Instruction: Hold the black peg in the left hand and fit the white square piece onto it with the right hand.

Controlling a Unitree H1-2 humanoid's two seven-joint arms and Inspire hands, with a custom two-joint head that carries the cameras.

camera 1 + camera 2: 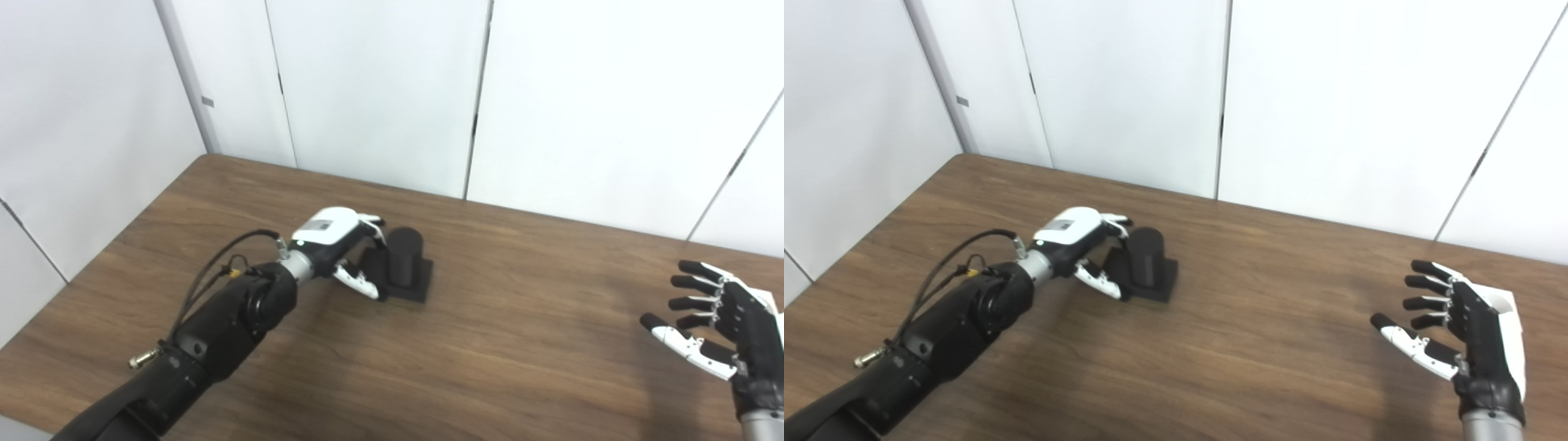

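A black cylindrical peg point(405, 252) stands upright on its black square base point(424, 283) near the middle of the wooden table point(520, 331). My left hand point(335, 237) is right beside the peg on its left. Its fingers reach toward the top of the peg and its thumb points at the base, but they are still apart and not closed around it. My right hand point(719, 318) hovers open at the far right, fingers spread, holding nothing. No white square piece is in view.
White wall panels point(380, 92) close off the table's far and left sides. A black cable point(211, 269) loops over my left forearm. Bare brown tabletop lies between the two hands.
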